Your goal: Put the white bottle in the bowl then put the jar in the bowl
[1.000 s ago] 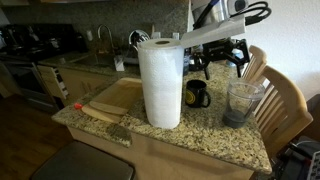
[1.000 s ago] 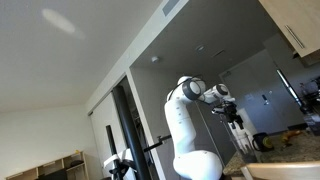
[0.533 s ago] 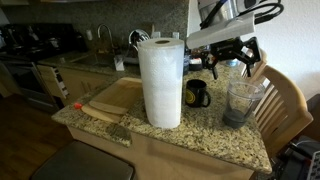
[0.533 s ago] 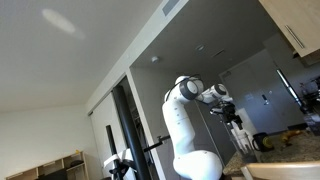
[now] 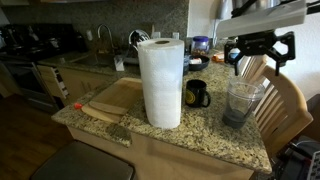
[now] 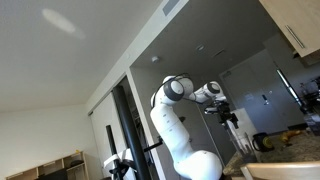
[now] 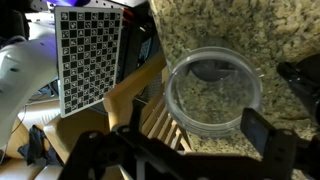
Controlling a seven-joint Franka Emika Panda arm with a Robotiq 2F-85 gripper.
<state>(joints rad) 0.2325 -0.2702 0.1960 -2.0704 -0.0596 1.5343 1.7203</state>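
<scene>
Kitchen island topped by a speckled granite counter [image 5: 215, 137], shown in an exterior view. At far left, in the background, stand a dark stove [image 5: 24, 60] and a sink with a faucet [image 5: 103, 38] along the back wall. On the island's left part lies a wooden cutting board [image 5: 118, 97]. At centre a tall white towel roll [image 5: 160, 82] stands upright and hides part of the surface behind it. Just right of the roll sits a black mug [image 5: 197, 95], its handle turned away from the roll. Further right, near the counter's end, the jar [image 5: 241, 102] stands upright with something dark in the bottom, apart from the mug. The gripper [image 5: 262, 52] hangs above the jar without touching it, with its jaws spread wide. A wooden chair [image 5: 288, 105] stands beside the island at far right.

The white bottle cannot be made out in any view.

In an exterior view that looks upward, a pale ceiling [image 6: 60, 50] lies at left and the white arm [image 6: 178, 120] rises at centre. A cabinet corner [image 6: 300, 25] sits at upper right. The jaws cannot be read there.

In the wrist view a checkerboard [image 7: 90, 55] lies at left and chair slats come next. The jar's round mouth sits at centre-right on the granite. Dark fingers [image 7: 272, 142] flank it, clear of its rim.
</scene>
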